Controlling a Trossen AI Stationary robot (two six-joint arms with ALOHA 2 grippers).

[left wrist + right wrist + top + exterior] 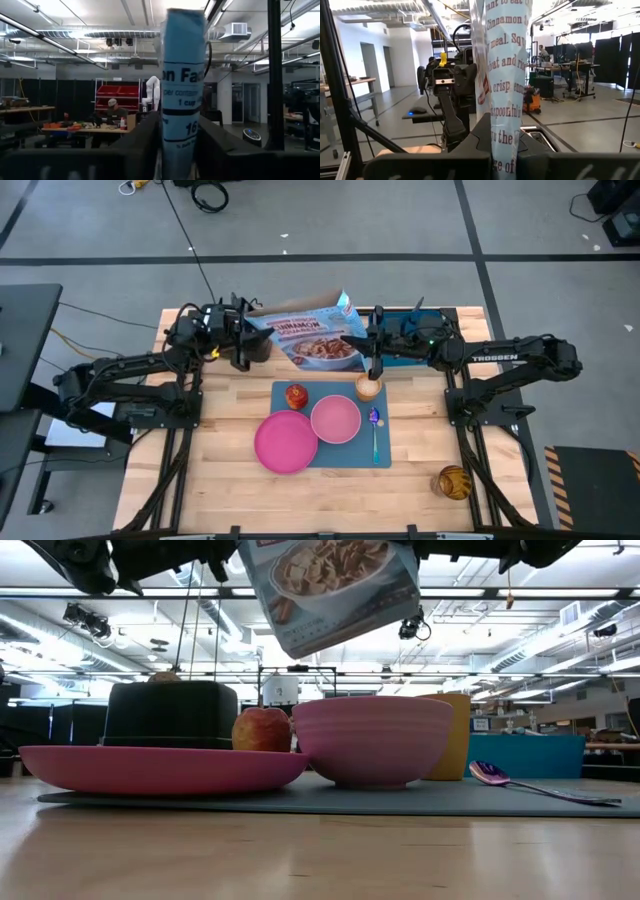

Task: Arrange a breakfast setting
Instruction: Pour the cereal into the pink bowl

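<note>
Both arms' fingers pinch opposite ends of the cereal box [318, 340], held lengthwise above the table's far side.

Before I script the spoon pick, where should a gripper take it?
Grip the spoon mid-handle, coming straight down with fingers across it. It lies flat on the blue placemat, handle toward the table's near edge; its bowl end sits close beside the pink bowl.
</note>
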